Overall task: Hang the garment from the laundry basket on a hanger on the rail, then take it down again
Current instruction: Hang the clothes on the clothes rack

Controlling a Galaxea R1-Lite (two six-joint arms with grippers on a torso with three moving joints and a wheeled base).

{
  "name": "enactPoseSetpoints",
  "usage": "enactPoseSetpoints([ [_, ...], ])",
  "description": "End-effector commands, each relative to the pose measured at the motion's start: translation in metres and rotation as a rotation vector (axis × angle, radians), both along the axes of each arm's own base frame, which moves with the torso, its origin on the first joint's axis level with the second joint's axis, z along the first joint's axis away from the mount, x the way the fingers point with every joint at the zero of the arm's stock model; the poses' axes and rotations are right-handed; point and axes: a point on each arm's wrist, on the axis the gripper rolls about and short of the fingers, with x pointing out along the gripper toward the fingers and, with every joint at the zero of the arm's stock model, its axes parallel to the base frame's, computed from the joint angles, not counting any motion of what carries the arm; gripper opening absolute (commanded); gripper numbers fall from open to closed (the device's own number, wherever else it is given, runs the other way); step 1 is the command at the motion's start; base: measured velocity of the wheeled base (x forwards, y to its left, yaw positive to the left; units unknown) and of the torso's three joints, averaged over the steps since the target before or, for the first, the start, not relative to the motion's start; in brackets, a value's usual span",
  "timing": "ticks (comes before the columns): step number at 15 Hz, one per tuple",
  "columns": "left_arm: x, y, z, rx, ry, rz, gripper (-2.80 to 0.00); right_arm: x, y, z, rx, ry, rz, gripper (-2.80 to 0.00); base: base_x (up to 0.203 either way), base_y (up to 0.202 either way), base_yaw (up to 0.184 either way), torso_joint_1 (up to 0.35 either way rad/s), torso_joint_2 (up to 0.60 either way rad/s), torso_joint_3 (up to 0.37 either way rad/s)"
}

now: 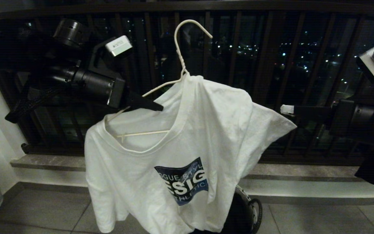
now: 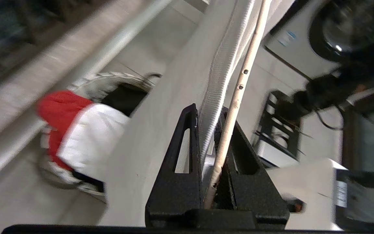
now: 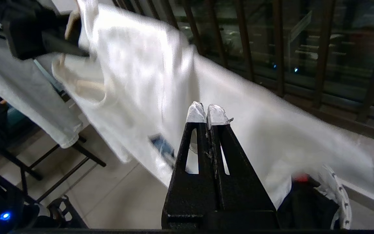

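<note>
The white T-shirt point(image 1: 187, 156) hangs on the white wire hanger point(image 1: 180, 61), held up in the air in front of the dark balcony railing point(image 1: 271, 65). The left gripper point(image 1: 154, 106) is clamped on the hanger's sloping arm together with the shirt's ribbed collar. Just past the shirt's far sleeve, the right gripper point(image 1: 286, 109) is pressed together, holding nothing. Below the shirt's hem sits the laundry basket point(image 1: 247, 208).

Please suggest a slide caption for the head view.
Left end effector grips thin white wire hanger carrying white printed T-shirt.
</note>
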Motion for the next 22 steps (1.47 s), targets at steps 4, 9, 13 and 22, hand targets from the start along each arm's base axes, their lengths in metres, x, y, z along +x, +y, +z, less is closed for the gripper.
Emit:
enactPoseSetpoints([
  [4,-0.015,-0.008,-0.001,0.036,0.054,-0.029,-2.80,-0.013,-0.009,0.012,0.008,-0.063,-0.024,-2.80,0.000,0.000,0.000,0.000,0.00,0.000],
  [9,-0.037,-0.025,0.002,0.072,0.090,-0.088,-2.80,-0.016,-0.021,0.019,0.010,-0.096,-0.085,-2.80,0.000,0.000,0.000,0.000,0.00,0.000],
  [13,-0.044,-0.026,0.003,0.075,0.084,-0.103,-2.80,-0.016,-0.024,0.019,-0.003,-0.107,-0.098,-2.80,0.000,0.000,0.000,0.016,-0.13,-0.140],
  [22,-0.047,-0.026,-0.006,0.097,0.048,-0.143,-2.80,-0.015,-0.026,0.019,-0.005,-0.108,-0.107,-2.80,0.000,0.000,0.000,0.100,-0.43,-0.326],
])
